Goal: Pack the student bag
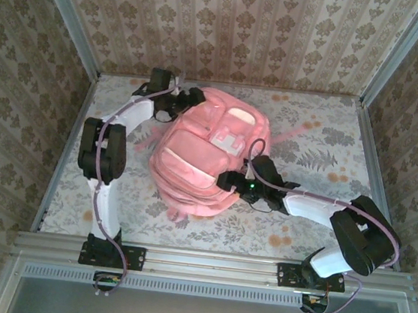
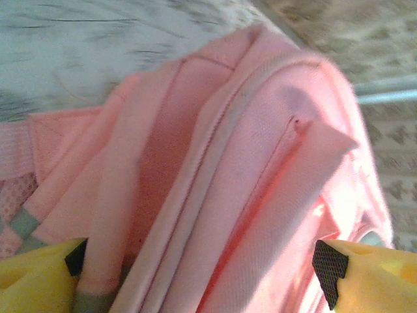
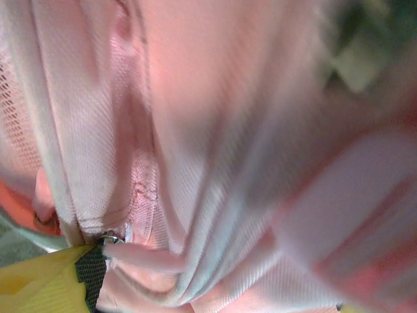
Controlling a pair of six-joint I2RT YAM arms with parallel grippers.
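Our left tool (image 1: 191, 99) stands with its jaws spread wide at the upper left edge of the student bag (image 1: 197, 163), with pink folds lying between them and nothing clamped. Our right tool (image 1: 229, 180), equally wide open, sits against the bag's lower right side. The bag lies mid-frame on the floral surface (image 1: 323, 151).

No words, brand marks, labels or numbers can be read anywhere; the pink backpack (image 1: 193, 162) shows plain fabric; the table cover (image 1: 323, 151) and wallpaper (image 1: 232, 23) carry only flower and leaf patterns.
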